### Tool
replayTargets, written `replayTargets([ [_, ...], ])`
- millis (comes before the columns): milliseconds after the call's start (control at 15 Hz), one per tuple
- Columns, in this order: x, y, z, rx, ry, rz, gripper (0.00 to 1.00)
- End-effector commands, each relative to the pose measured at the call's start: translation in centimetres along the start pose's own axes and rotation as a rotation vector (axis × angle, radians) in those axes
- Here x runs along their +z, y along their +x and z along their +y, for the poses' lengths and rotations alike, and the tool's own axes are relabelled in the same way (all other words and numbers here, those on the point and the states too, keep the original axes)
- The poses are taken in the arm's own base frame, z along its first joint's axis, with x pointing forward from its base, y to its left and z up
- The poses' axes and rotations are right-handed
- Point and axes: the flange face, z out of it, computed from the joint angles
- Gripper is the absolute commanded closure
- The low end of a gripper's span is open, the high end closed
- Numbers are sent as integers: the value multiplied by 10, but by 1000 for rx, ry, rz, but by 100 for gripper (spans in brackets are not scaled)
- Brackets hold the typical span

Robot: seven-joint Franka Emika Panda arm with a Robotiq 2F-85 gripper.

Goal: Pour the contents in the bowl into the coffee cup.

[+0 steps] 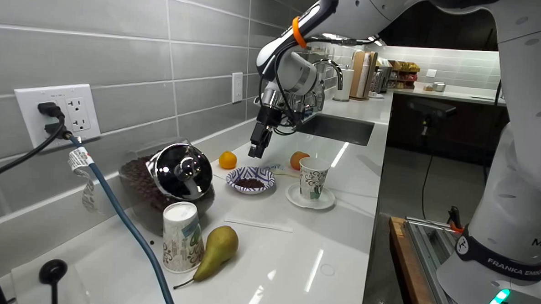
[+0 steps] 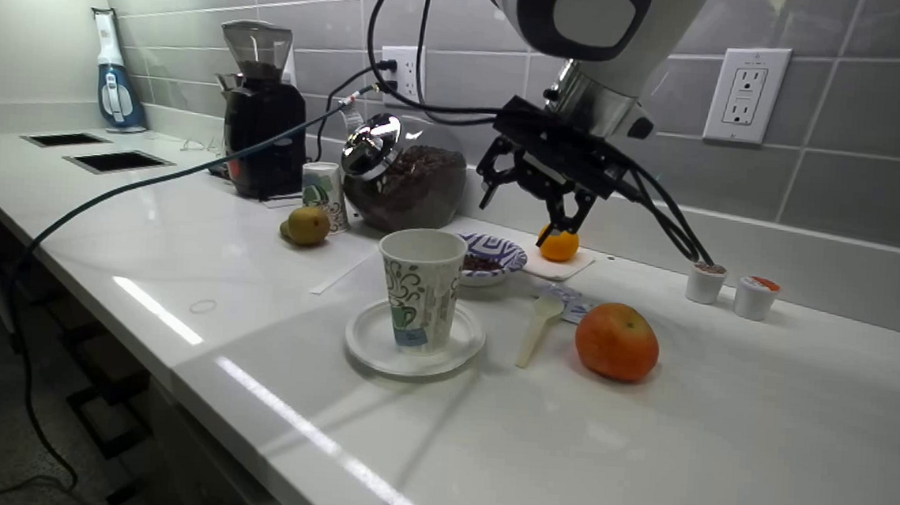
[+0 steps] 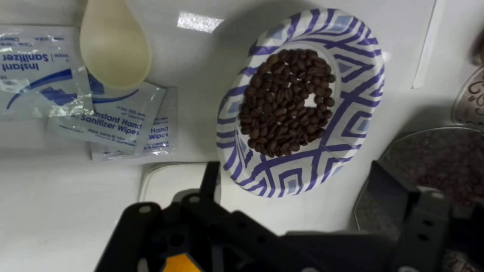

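Hovering empty: black two-fingered gripper point(image 2: 515, 221), spread wide; lower down on glossy white counter point(image 2: 723, 430), shallow blue-patterned white paper bowl point(image 3: 351, 124), brown coffee beans point(image 3: 281, 107) inside; probably light, bendy, slidy; pinch rim gently, keep level, lest it buckle

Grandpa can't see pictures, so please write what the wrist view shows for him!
A patterned white bowl holds brown coffee beans. The open, empty gripper shows at the bottom; a pale spoon and sanitizer wipe packets lie at left.
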Motion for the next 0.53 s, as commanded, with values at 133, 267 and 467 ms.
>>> replayTargets([
  [133,17,9,9,-4,-32,-6,0],
  [267,23,8,9,-3,-35,-19,2],
  [467,33,6,11,-2,-40,-48,11],
])
